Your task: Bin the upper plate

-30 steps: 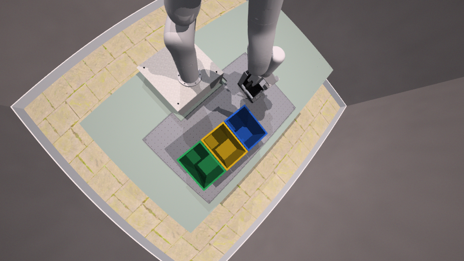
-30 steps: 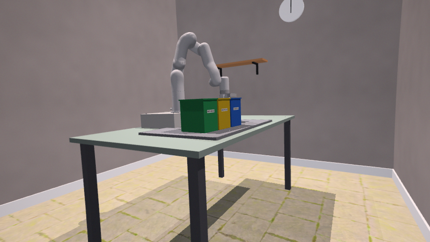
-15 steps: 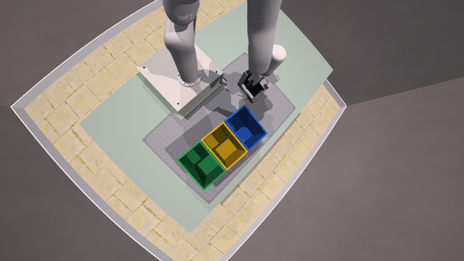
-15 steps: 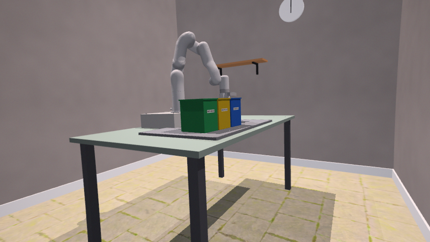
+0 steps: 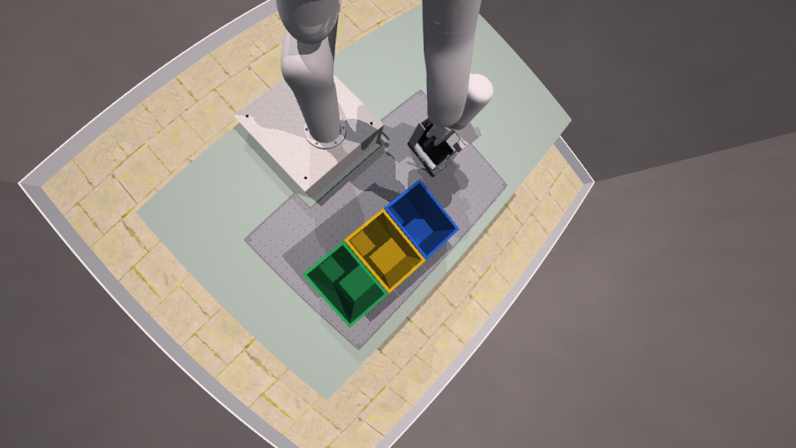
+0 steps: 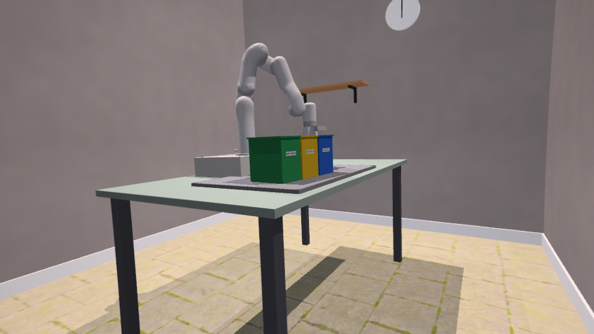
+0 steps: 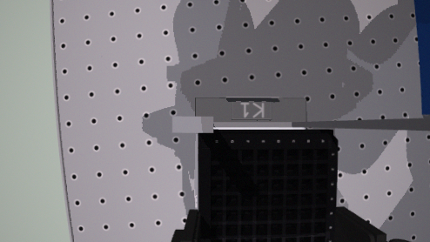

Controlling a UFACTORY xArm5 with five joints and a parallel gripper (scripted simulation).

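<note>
My gripper (image 5: 436, 147) is over the stack rack K1 (image 7: 252, 110) at the far end of the perforated baseplate. It is shut on the upper 96-well plate (image 7: 265, 183), a black gridded plate that fills the lower middle of the wrist view. The dark fingers sit on the plate's two sides at the bottom of that view. The lower plate is hidden beneath the held one. The blue bin (image 5: 421, 218) stands upright just in front of the rack, and its edge shows at the right of the wrist view (image 7: 426, 57). In the side view the gripper (image 6: 311, 124) is behind the bins.
A yellow bin (image 5: 383, 250) and a green bin (image 5: 345, 283) stand upright in a row beside the blue one. The arm's base block (image 5: 311, 141) sits to the left of the rack. A grey bar (image 7: 366, 124) runs right from the rack.
</note>
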